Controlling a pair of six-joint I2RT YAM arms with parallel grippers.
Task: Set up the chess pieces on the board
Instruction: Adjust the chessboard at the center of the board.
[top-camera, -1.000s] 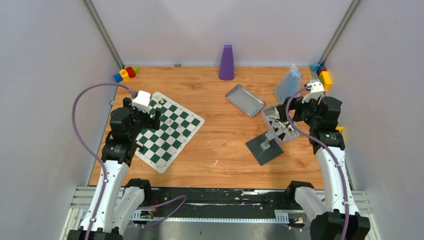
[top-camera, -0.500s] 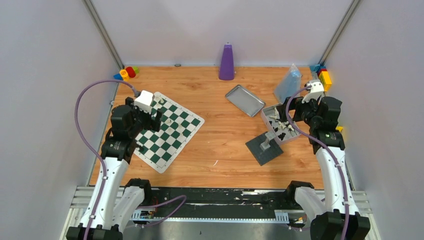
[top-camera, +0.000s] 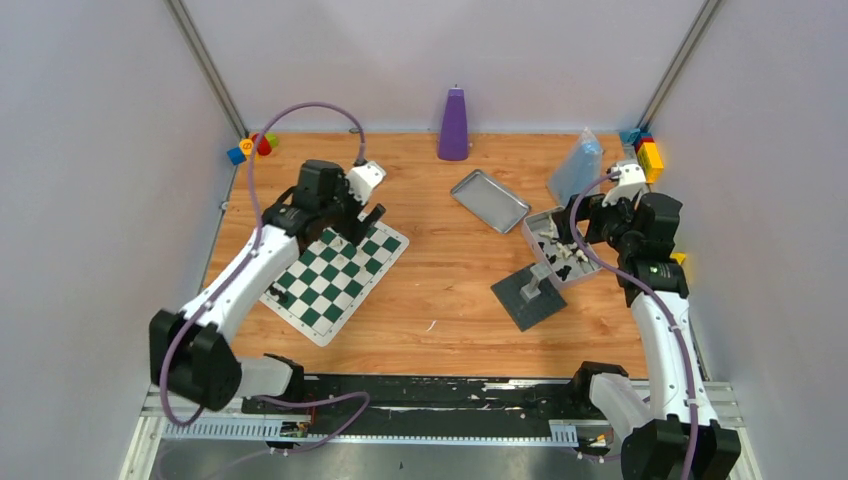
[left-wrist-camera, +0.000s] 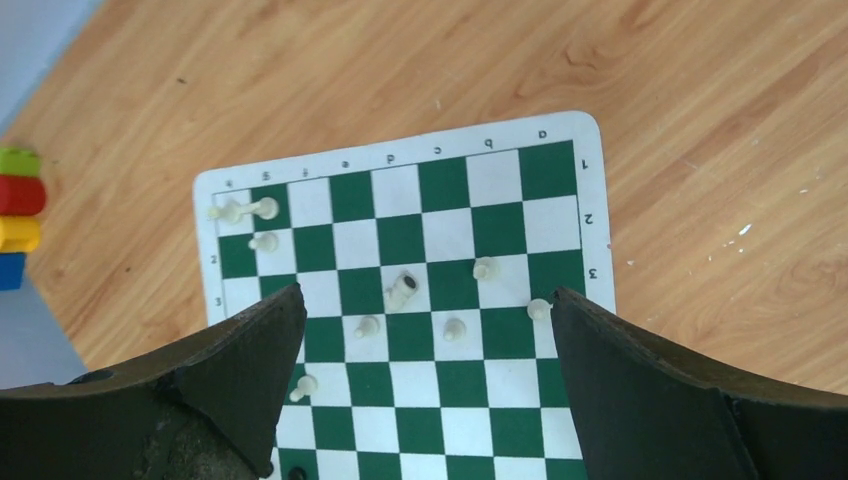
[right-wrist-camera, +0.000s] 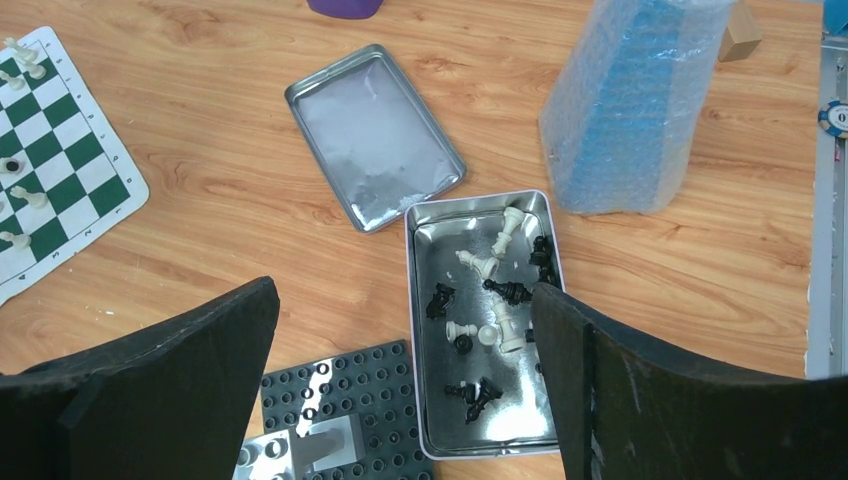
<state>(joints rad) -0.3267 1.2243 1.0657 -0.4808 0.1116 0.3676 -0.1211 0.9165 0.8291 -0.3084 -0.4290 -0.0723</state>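
The chess pieces are split between two places. A few cream ones (left-wrist-camera: 484, 268) stand scattered on the board (left-wrist-camera: 497, 228), which lies skewed on the left of the surface. At least two there are toppled: one lies near the middle of the board (left-wrist-camera: 403, 292) and one in the corner by the lettered edge (left-wrist-camera: 240, 210). Most of the rest, black and cream, lie jumbled in the open tin (right-wrist-camera: 412, 330) on the right. None of the standing pieces form a proper rank yet, so I judge the setup to be barely begun.

My left claw (left-wrist-camera: 426, 293) hangs above the board, spread as wide as it goes and holding nothing. My right claw (right-wrist-camera: 405, 288) hovers over the tin, equally wide and equally empty. Beside the tin lie its silver lid (right-wrist-camera: 375, 140), a studded grey baseplate (right-wrist-camera: 350, 390) and a bubble-wrap bag (right-wrist-camera: 630, 100).

What worries me is the spread of my left fingers — coming down this wide, one of them could sweep the pawns on either side of the toppled piece. The mat also looks thin and might slide under a nudge. In the tin the pieces lie touching or crossing, so a careless pinch could lift two at once or jam against the wall.

Compared with a second ago, my left arm has swung from the far-left corner of the board, stretching out across it toward its far-right corner — the purple cable now arches high. The right arm has not stirred.
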